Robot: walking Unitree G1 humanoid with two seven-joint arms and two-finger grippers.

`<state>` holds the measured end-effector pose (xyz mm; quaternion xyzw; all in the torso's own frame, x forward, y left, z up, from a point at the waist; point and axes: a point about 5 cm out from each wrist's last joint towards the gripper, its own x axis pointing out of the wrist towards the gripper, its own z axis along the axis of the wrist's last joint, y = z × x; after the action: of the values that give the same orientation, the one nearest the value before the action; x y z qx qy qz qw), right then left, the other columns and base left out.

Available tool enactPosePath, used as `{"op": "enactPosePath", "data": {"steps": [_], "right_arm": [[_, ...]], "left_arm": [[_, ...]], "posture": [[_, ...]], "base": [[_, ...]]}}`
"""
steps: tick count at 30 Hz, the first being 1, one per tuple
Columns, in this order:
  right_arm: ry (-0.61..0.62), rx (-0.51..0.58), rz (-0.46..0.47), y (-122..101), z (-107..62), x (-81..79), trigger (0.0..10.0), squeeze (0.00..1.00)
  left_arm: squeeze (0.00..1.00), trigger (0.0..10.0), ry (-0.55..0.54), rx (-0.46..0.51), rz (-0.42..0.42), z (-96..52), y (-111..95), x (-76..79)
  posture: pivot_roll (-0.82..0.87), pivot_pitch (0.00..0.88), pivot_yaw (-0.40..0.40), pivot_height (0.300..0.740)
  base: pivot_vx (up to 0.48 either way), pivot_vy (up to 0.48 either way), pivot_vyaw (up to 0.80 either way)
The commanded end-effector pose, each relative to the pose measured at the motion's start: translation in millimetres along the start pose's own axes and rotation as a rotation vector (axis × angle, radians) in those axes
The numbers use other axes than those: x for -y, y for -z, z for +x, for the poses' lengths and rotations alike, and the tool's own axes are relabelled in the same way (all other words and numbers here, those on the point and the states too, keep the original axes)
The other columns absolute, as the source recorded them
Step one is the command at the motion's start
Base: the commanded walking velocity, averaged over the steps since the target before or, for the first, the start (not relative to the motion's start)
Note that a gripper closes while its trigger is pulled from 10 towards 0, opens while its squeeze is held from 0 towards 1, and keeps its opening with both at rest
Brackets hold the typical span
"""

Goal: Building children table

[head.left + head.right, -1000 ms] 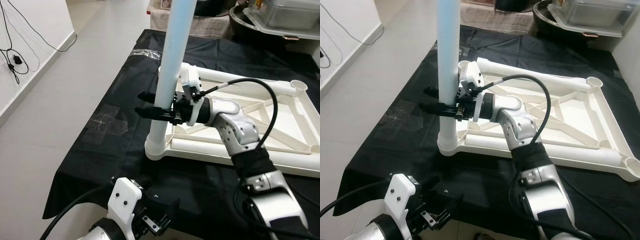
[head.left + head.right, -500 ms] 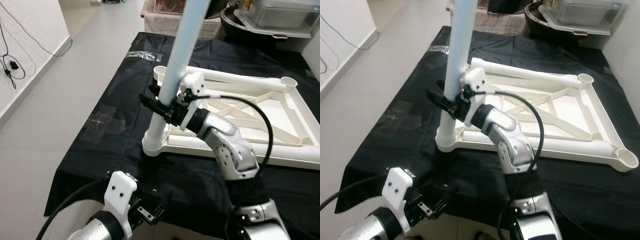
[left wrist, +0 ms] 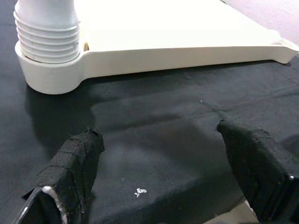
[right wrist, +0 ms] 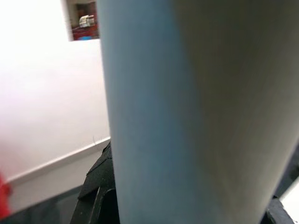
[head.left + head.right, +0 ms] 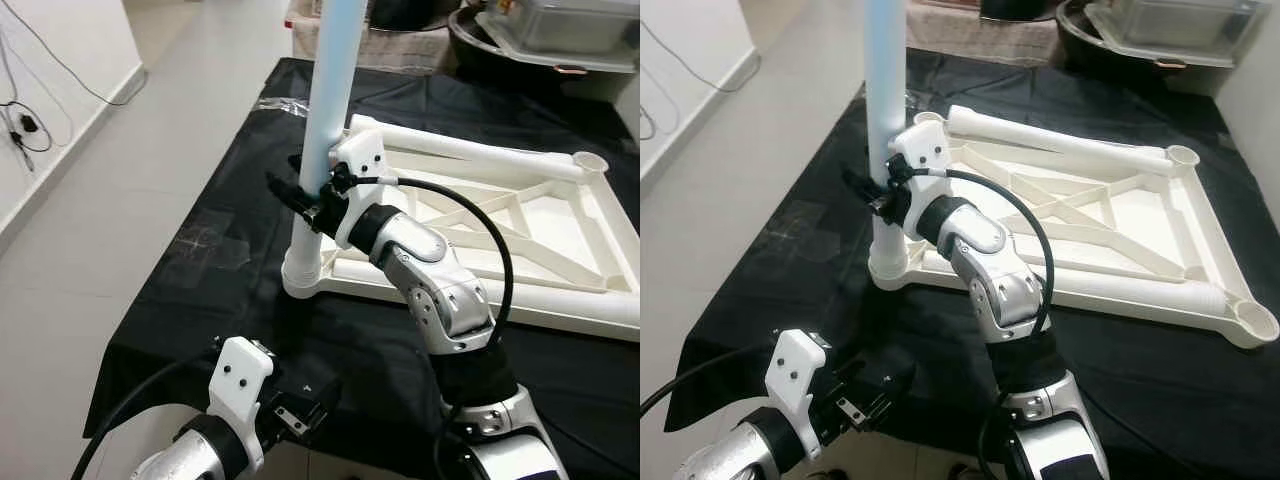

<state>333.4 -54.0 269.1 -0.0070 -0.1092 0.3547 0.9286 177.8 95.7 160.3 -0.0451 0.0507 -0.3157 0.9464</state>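
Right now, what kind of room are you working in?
Probably a room in a home: pale tiled floor, a black cloth spread under the upturned white table top, cables by the wall, bins behind.

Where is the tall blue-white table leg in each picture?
Left eye view: the table leg stands upright left of centre, the right gripper clamped around it.
Right eye view: it rises left of centre.
Left wrist view: its ribbed foot sits in the corner socket.
Right wrist view: it is very close.
Shared landmark: the white tabletop frame on the black cloth.
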Motion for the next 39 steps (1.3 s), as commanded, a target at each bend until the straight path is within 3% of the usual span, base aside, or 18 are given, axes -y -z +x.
{"op": "enactPosePath", "data": {"steps": [1,17,22,26,28,31,38,39], "right_arm": [[0.118,-0.155,0.024,33,-9.1,14.4,10.0,0.00],[0.225,-0.170,-0.043,36,-8.2,5.9,10.0,0.00],[0.361,-0.203,-0.049,42,-9.5,5.6,10.0,0.00],[0.581,-0.209,-0.043,48,-15.9,10.9,10.0,0.00],[0.602,-0.211,-0.042,48,-16.5,11.4,10.0,0.00],[0.789,-0.217,0.006,51,-21.2,14.8,10.0,0.00],[0.935,-0.209,-0.009,48,-23.7,16.7,10.0,0.00],[0.993,-0.209,0.023,50,-24.8,16.2,10.0,0.00]], "left_arm": [[0.00,10.0,0.003,-0.011,-0.007,0.0,4,0.2],[0.00,10.0,0.003,-0.004,-0.003,2.0,4,-0.3],[0.00,10.0,-0.003,0.001,0.002,3.4,4,-2.1],[0.00,10.0,-0.014,0.005,0.008,4.1,4,-5.1],[0.00,10.0,-0.014,0.006,0.009,4.1,4,-5.3],[0.00,10.0,-0.015,0.008,0.015,4.9,4,-6.4],[0.00,10.0,-0.017,0.012,0.020,5.4,4,-7.9],[0.00,10.0,-0.018,0.012,0.022,5.5,4,-8.8]], "posture": [[0.09,0.214,-0.070,0.740],[0.08,0.198,-0.075,0.740],[0.08,0.193,-0.076,0.740],[0.08,0.186,-0.078,0.740],[0.08,0.186,-0.078,0.740],[0.08,0.177,-0.078,0.740],[0.08,0.175,-0.080,0.740],[0.09,0.176,-0.082,0.740]], "base": [[0.000,0.000,0.00],[0.000,0.000,0.00],[0.000,0.000,0.00],[0.000,0.000,0.00],[0.000,0.000,0.00],[0.000,0.000,0.00],[0.000,0.000,0.00],[0.000,0.000,0.00]]}}
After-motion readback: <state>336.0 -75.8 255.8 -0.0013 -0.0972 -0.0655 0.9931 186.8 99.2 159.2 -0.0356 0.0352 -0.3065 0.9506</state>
